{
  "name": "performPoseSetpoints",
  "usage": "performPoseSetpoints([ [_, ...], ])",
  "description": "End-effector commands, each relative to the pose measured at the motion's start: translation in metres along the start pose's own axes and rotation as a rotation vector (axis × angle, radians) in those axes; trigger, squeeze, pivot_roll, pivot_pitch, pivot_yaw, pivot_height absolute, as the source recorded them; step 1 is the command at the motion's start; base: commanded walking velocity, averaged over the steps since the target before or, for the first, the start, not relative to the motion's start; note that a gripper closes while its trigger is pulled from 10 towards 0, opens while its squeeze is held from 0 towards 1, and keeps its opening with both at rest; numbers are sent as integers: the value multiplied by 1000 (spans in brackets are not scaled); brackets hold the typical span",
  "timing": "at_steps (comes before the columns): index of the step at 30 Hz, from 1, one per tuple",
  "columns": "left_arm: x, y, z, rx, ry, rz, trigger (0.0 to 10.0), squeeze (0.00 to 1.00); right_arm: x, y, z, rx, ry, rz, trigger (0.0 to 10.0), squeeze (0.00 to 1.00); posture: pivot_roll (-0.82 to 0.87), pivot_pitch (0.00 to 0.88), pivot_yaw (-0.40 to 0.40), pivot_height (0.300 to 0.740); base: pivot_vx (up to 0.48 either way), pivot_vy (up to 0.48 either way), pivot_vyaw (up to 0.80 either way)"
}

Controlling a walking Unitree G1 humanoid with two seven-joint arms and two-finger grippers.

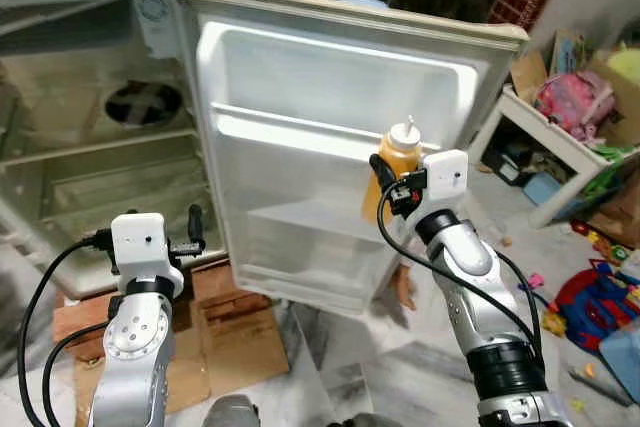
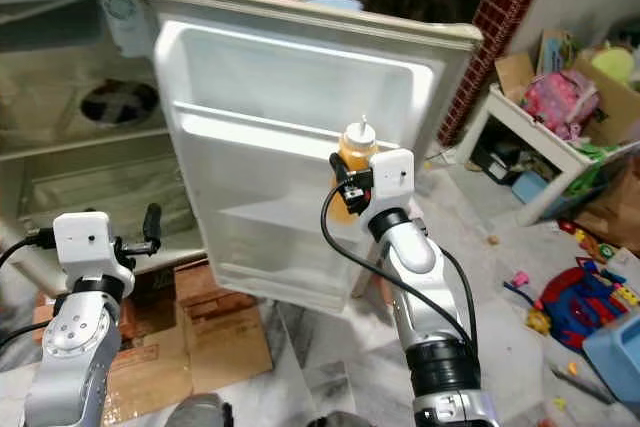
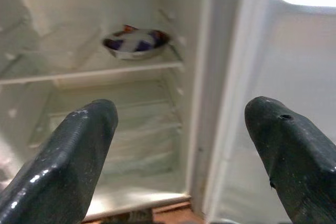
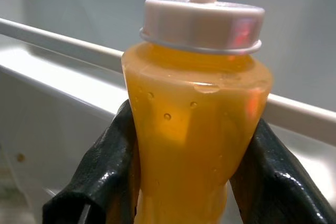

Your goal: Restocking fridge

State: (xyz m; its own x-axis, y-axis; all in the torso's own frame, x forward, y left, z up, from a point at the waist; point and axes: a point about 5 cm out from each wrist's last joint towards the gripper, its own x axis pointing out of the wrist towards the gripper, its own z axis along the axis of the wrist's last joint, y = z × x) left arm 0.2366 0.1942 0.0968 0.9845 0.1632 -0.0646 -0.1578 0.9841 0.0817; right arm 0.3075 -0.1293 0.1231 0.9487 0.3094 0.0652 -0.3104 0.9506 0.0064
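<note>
Nearest the camera, the two silver arms rise from the lower edge of the head views. The left gripper hangs low before the open fridge body; its jaws stand apart with nothing between them, and its wrist view looks past its fingers to a foil-wrapped dish resting on an inner shelf.

The right gripper is raised further out, its jaws clamped on the squeeze bottle, which is filled with orange-yellow sauce. The bottle's long axis is upright, white nozzle cap on top; the fingers grip its waist from either side, below the shoulder.

Beyond the bottle stands the open fridge door, inner face toward the robot. The bottle hangs just in front of the door's shelf rail, with its base well below the level of that rail. Judged from this, the right arm alone is placed for the stocking move: the bottle must first rise above the rail, then travel forward and down behind it, kept upright.

Farthest off, toys and a low white shelf unit lie on the floor to the robot's right.
</note>
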Motion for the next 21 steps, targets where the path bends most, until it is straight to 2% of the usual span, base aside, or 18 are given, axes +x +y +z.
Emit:
performPoseSetpoints([
  [1, 2, 1, 1, 8, -8, 1, 10000, 0, 4, -2, 9, -1, -35, -6, 10000, 0, 66, 0, -85, 740, 0, 0, 0],
  [17, 1, 1, -1, 6, 8, 2, 10000, 0, 3, 3, 7, 15, -31, 21, 10000, 0, 67, 0, -84, 740, 0, 0, 0],
  [21, 2, 2, -2, 11, 15, 9, 10000, 0, 3, 4, 7, 19, -31, 23, 10000, 0, 67, 0, -83, 716, 0, 0, 0],
])
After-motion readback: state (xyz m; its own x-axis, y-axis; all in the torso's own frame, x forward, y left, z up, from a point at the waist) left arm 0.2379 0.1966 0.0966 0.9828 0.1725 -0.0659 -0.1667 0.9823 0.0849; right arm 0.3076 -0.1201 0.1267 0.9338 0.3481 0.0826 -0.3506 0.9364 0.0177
